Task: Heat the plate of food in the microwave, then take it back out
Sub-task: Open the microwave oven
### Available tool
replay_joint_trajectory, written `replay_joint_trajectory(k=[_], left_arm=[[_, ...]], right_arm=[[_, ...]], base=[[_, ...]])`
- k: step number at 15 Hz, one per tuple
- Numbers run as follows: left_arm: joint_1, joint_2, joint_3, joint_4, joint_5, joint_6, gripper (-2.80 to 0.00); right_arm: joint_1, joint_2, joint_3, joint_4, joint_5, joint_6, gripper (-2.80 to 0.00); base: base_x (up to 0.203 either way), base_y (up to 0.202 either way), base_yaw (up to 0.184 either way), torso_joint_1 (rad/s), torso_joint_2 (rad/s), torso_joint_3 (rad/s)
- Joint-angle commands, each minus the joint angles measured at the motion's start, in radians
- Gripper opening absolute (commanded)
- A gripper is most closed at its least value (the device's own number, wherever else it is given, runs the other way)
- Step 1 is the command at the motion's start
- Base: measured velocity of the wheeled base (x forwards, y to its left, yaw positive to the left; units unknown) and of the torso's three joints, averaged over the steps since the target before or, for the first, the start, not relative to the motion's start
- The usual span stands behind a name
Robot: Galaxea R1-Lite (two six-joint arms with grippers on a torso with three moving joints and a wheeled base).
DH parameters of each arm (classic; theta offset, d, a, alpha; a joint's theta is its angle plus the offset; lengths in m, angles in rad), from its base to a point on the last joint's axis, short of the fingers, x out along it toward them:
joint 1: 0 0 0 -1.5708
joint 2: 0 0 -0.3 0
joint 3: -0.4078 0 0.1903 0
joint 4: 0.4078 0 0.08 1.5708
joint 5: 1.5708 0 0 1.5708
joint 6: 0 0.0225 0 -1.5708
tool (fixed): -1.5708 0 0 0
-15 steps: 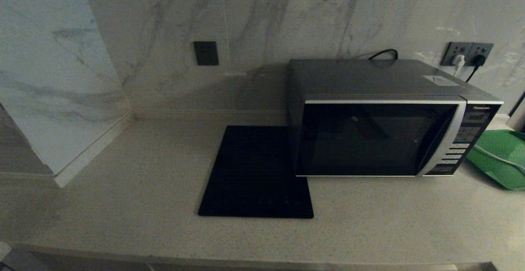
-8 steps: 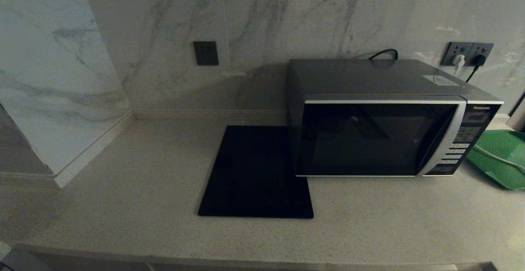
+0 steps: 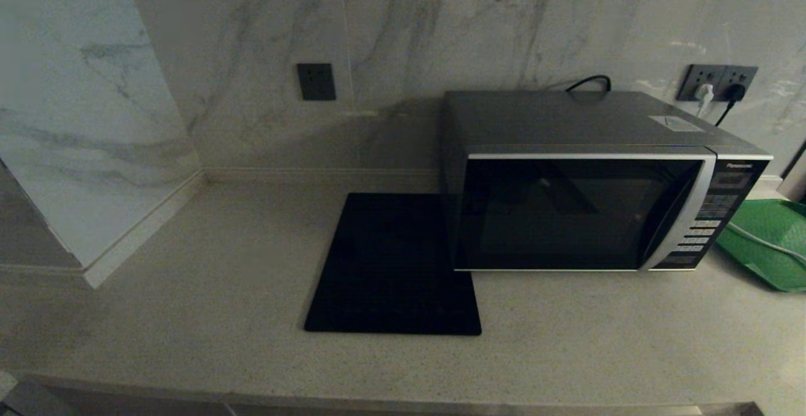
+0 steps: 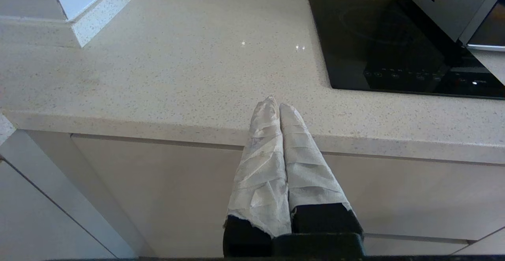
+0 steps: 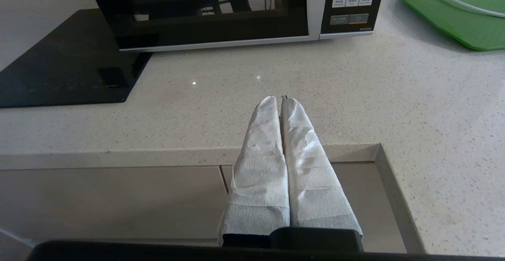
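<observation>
- On the pale counter (image 3: 220,315), toward the right: the microwave (image 3: 585,208), big and silver-grey, with its dark glass door shut tight.
- Same as a moment ago everywhere: no new thing, no moved thing, no moving arm.
- So, by the look of it, only the very start of the job, with nothing done yet.
- No sign of the plate of food in any view. Maybe behind the dark door, maybe off to one side; cannot tell.
- Down low by the front edge of the counter, on the left: the left gripper (image 4: 276,105), wrapped in white, fingers pressed together, holding nothing.
- Down low by the front edge too, facing the microwave: the right gripper (image 5: 281,100), also wrapped in white, fingers pressed together, holding nothing.
- Likely first step: get the door open, probably with the button panel or the door edge.
- Just beside the microwave, on its left: a flat black square (image 3: 393,265), lying flush on the counter, touching or nearly touching the microwave's side.
- Past the microwave's other side: a green tray (image 3: 768,214) with a white cable (image 3: 759,241) across it.
- Behind it all: a grey-veined marble wall (image 3: 441,26), with wall sockets (image 3: 718,82) and plugs near the top right.
- Under the counter edge: plain pale cupboard fronts (image 4: 158,182).
</observation>
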Motion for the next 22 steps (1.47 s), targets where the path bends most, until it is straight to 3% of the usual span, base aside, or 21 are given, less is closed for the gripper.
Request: replay_joint_trajectory(k=[1,11,15,20,22], left_arm=[[0.0,0.0,0.0,0.0,0.0,-0.001,-2.8],[0.0,0.0,0.0,0.0,0.0,-0.001,-2.8],[0.0,0.0,0.0,0.0,0.0,-0.001,-2.8],[0.0,0.0,0.0,0.0,0.0,-0.001,-2.8],[0.0,0.0,0.0,0.0,0.0,-0.001,-2.8]], right_arm=[[0.0,0.002,0.002,0.001,0.0,0.001,-2.8],[0.0,0.002,0.002,0.001,0.002,-0.001,-2.8],[0.0,0.002,0.0,0.007,0.026,-0.069,-2.8],[0.0,0.001,0.002,-0.015,0.003,-0.058,-2.8],[0.0,0.004,-0.06,-0.04,-0.018,-0.037,-2.8]], base=[[0.0,0.0,0.0,0.0,0.0,0.0],[0.0,0.0,0.0,0.0,0.0,0.0],[0.0,0.0,0.0,0.0,0.0,0.0],[0.0,0.0,0.0,0.0,0.0,0.0],[0.0,0.0,0.0,0.0,0.0,0.0]])
